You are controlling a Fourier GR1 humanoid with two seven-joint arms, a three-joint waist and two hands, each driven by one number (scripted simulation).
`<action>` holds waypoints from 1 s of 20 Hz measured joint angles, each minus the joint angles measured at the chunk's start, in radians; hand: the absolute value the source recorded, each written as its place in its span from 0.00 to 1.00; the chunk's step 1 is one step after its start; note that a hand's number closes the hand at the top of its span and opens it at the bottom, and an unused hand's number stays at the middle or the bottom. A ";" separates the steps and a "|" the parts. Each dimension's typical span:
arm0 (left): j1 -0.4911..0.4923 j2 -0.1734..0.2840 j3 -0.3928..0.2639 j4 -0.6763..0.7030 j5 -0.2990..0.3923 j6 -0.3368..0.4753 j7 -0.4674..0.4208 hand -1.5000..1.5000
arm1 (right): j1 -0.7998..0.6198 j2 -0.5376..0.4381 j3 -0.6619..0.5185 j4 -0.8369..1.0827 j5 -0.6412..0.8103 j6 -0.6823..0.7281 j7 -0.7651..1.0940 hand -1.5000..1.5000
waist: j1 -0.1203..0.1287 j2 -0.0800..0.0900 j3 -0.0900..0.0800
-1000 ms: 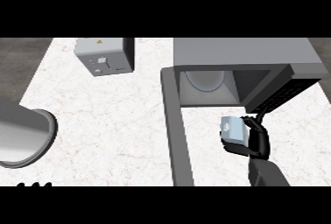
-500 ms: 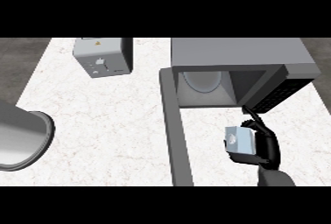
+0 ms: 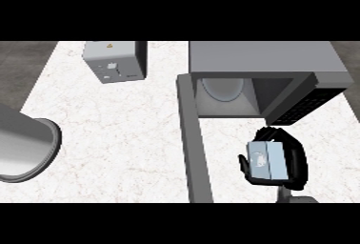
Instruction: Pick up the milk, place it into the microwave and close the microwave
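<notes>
Holding the milk in my right hand, fingers curled round it, I hover just before the open microwave. My judgement: it could clip the door or the opening's edge going in.

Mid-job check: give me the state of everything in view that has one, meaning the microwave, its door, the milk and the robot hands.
microwave: open, cavity shows only its turntable plate.
microwave door: swung fully open toward the counter's front.
milk carton: off the counter, held in front of the cavity, not inside.
right robot hand: fingers curled round the milk carton.
left robot hand: not in view.
</notes>
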 measured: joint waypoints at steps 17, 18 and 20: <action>-0.022 0.029 0.063 0.017 0.056 -0.017 0.011 0.00 | -0.373 0.023 0.071 0.327 0.111 -0.328 0.117 1.00 | 0.021 0.007 0.001; -0.019 0.041 0.083 0.013 0.076 -0.029 0.012 0.00 | -0.404 0.023 0.057 0.371 0.109 -0.335 0.113 1.00 | 0.023 0.007 0.001; -0.017 0.042 0.087 0.029 0.077 -0.038 0.005 0.00 | -0.470 0.022 0.018 0.474 0.090 -0.334 0.088 1.00 | 0.027 0.009 0.001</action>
